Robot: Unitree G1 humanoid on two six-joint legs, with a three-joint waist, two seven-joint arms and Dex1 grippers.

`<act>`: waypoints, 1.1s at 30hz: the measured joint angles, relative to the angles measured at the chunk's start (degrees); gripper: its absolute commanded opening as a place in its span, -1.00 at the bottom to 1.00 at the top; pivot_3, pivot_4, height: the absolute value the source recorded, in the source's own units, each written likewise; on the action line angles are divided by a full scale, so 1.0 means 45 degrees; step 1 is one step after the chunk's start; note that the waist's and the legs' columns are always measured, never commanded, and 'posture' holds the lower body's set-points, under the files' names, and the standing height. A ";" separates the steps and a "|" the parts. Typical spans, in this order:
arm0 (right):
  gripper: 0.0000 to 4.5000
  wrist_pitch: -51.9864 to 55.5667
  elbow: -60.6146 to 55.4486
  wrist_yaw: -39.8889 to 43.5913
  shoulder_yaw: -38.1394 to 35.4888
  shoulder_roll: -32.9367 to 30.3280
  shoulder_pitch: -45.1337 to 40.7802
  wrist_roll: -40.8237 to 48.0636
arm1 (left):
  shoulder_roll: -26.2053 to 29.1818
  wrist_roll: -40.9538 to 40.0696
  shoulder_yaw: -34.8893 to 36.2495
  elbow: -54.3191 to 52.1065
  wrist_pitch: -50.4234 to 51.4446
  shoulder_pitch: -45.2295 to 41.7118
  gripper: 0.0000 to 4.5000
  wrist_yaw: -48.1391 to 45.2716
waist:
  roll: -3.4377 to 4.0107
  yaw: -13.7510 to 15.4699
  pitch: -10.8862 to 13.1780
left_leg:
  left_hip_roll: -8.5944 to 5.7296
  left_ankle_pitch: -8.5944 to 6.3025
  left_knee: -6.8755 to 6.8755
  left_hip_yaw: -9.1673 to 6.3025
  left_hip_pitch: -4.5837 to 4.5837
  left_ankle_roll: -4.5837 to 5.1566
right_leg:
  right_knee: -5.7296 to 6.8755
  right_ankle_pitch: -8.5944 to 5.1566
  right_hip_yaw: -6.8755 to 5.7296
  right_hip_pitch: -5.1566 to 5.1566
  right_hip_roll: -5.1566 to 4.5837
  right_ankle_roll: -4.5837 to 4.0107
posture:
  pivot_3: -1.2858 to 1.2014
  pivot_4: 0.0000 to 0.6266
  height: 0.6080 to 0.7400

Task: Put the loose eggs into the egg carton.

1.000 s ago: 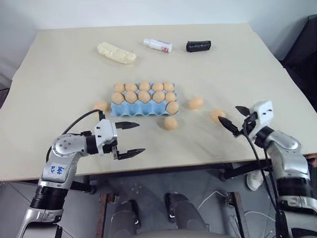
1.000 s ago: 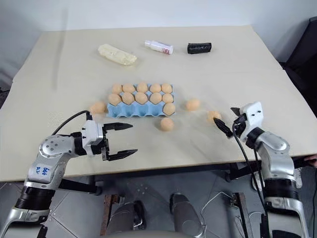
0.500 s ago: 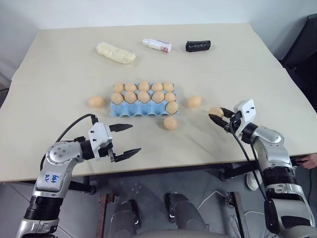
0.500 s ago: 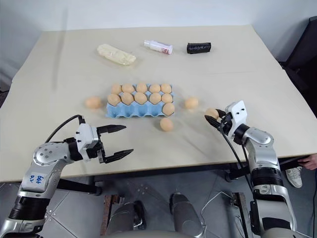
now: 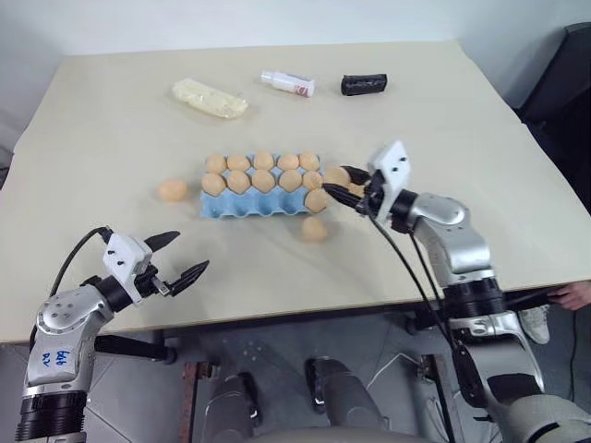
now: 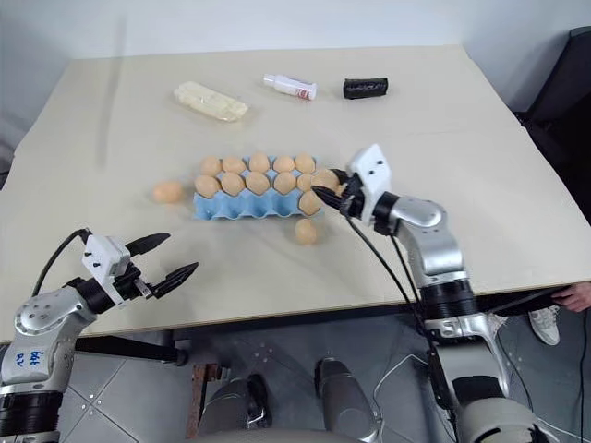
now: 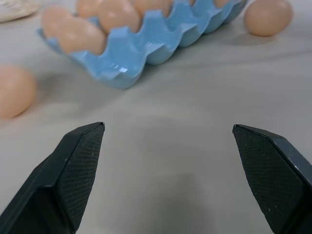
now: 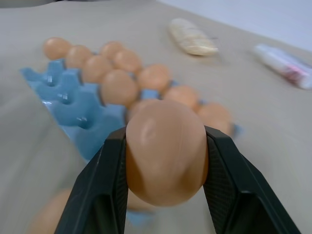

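An egg (image 8: 165, 151) is held clamped between the two fingers of the right claw (image 5: 343, 187), which is poised at the right end of the egg carton (image 5: 259, 202). The carton lies near the middle of the worktop (image 5: 111, 138), slightly toward the front edge. Its back two rows appear filled; the front row is seen as mostly empty blue cups, with one egg at its right end.

Loose eggs are noted on the worktop: one (image 5: 171, 189) just off the carton's left end, and one (image 5: 315, 229) just in front of the carton's right front corner.

The left claw (image 5: 175, 257) is spread wide and empty, near the front left edge of the worktop, well apart from the carton.

For the step in hand, the held egg should be carried over an empty front-row cup, centred above it and lowered until seated before the fingers are parted. Contact with the neighbouring eggs is to be avoided, since the light carton could be nudged. Release from height is judged a risk of cracking or rolling.
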 measured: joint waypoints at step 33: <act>0.98 -0.1411 -0.2973 -0.0088 -0.3354 -0.2271 0.6142 0.0404 | -0.0745 0.0002 -0.2845 -0.0914 0.0689 -0.2431 1.00 -0.0849 | -0.0009 0.0244 -0.0005 | -0.0026 -0.0001 -0.0044 0.0017 0.0025 -0.0027 | -0.0059 0.0007 0.0022 0.0016 0.0055 0.0013 | 0.03 -0.52 1.00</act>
